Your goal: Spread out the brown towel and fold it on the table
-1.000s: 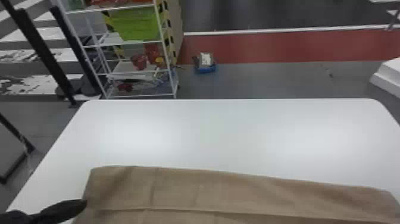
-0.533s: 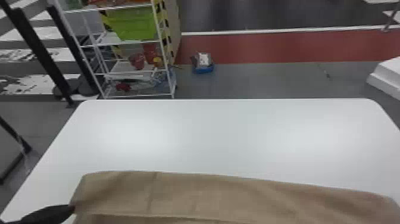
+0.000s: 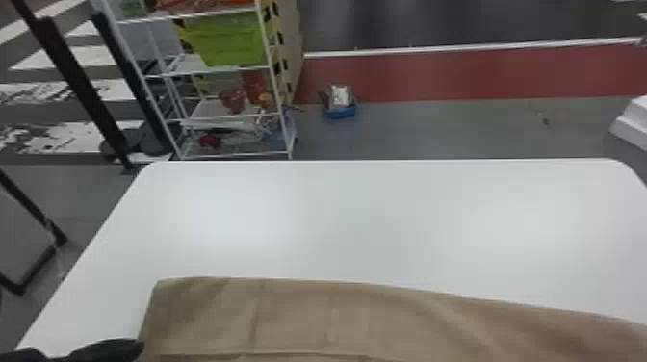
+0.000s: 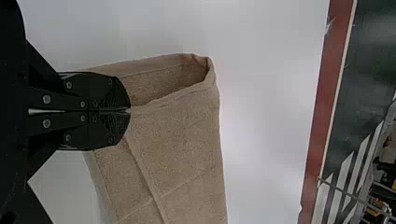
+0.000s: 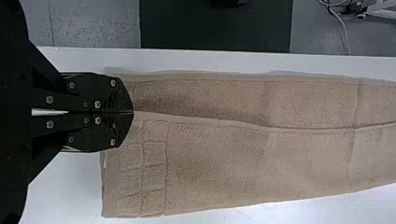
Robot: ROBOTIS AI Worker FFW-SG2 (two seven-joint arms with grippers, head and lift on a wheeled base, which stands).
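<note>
The brown towel point(image 3: 346, 317) extends across the near side of the tabletop point(image 3: 346, 221). The left gripper point(image 3: 135, 346) and right gripper point(image 5: 132, 112) are fully closed, each clamping an edge of the brown towel

Head view: from above, forward and down across tabletop point(image 3: 337, 216). Wrist views: close over brown towel point(image 3: 298, 313). All share both.

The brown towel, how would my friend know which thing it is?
Find the big white table. Along its near side is the long brown towel, folded over itself, its edge pinched by the black left gripper. Its creased brown cloth sets it apart from the smooth white table and black gripper.
</note>
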